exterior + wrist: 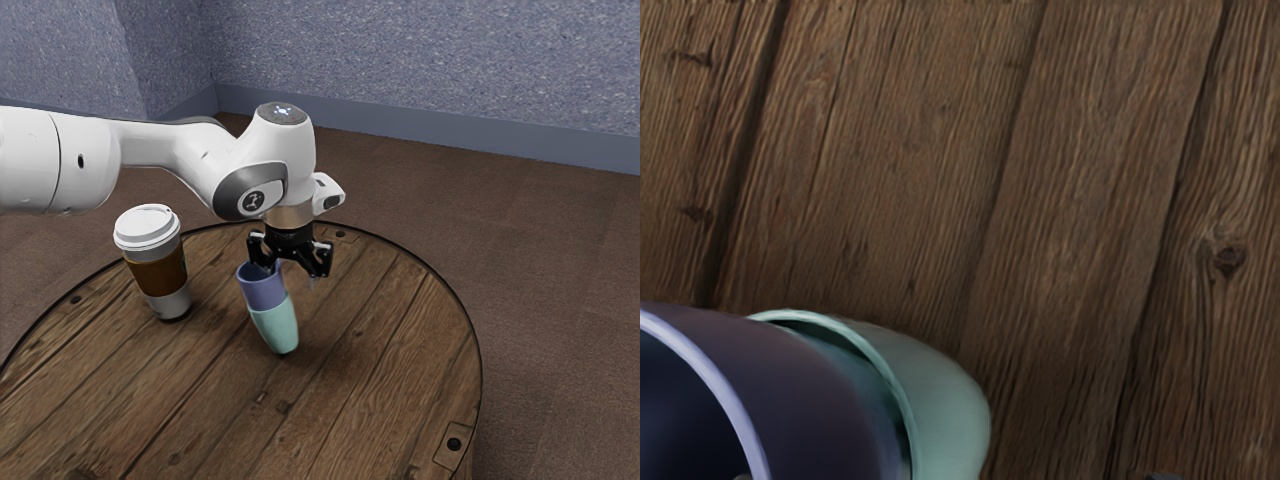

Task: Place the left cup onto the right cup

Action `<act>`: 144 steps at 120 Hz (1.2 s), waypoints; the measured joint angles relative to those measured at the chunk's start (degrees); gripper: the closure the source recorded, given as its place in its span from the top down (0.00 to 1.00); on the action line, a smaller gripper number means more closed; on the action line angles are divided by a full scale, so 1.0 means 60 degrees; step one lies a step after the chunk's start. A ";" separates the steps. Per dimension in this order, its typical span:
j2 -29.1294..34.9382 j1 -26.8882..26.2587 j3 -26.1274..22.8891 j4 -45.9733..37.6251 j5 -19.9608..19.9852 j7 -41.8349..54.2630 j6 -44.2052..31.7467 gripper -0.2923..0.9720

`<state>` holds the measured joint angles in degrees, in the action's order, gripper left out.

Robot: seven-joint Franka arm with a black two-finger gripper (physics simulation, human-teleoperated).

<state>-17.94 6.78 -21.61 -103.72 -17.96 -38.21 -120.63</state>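
Fingers [320, 262] of the black gripper [292, 269] stand spread apart and point down at the table. The finger toward nine o'clock sits right at the rim of the purple cup [262, 288]; I cannot see both fingers pressing on it, so the hand reads as released rather than clamped.

Just below the hand, the purple cup is nested inside the mint cup [277, 328], its upper half sticking out. The pair leans, mouths tipped toward eleven o'clock in the exterior view, with the mint cup's base on the round wooden table [400, 400] near its middle. In the wrist view the purple cup [740, 400] lies just under the hand, with the mint cup's rim [950, 410] wrapped around it and bare planks [1040, 150] beyond.

Judging by this, the stacking itself looks done. What remains is for the hand to lift clear and for the tilted stack to settle without toppling.

At nine o'clock from the stack stands a lidded takeaway coffee cup [155, 265] with a brown sleeve, well apart. No readable writing appears on any cup. The white arm [150, 160] carries a small round emblem, not legible as letters.
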 joint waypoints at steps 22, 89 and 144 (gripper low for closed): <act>-0.0006 -0.0029 -0.0200 -0.0056 0.0021 -0.0101 -0.0102 0.70; 0.0082 -0.0029 -0.0250 -0.0046 0.0021 -0.0327 -0.0139 0.76; 0.2145 -0.0292 0.0514 0.1334 0.0855 0.0177 0.1433 0.77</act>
<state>-5.07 5.03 -18.53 -95.72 -12.84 -37.15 -112.03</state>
